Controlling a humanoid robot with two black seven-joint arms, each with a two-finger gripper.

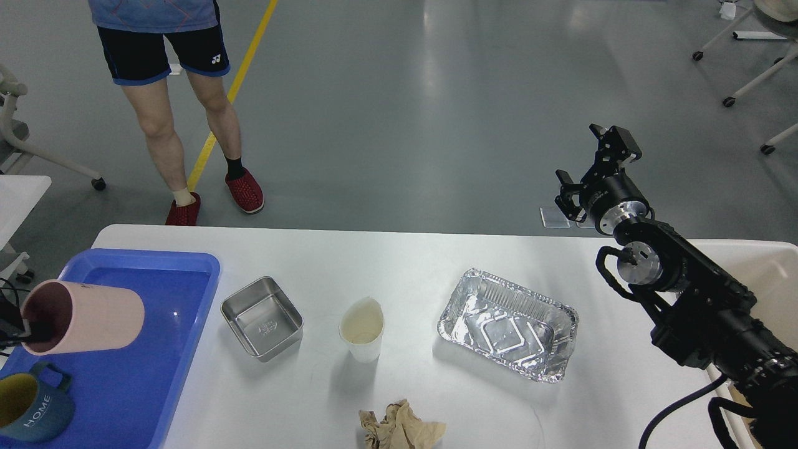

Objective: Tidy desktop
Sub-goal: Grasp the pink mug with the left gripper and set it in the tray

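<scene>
The white desktop (399, 262) carries a steel square dish (262, 318), a white paper cup (361, 329), a foil tray (506, 323) and a crumpled brown paper (399, 427). My left gripper (26, 330), barely in view at the left edge, is shut on the rim of a pink cup (87, 324). It holds the cup on its side above the blue tray (134, 312). A blue mug marked HOME (31, 411) stands in the tray's near corner. My right gripper (587, 161) is open and empty, raised beyond the table's far right edge.
A cream-coloured bin (770, 268) stands at the table's right end, partly behind my right arm. A person (181, 93) stands on the floor beyond the far left corner. Wheeled chair legs (748, 81) are at the far right.
</scene>
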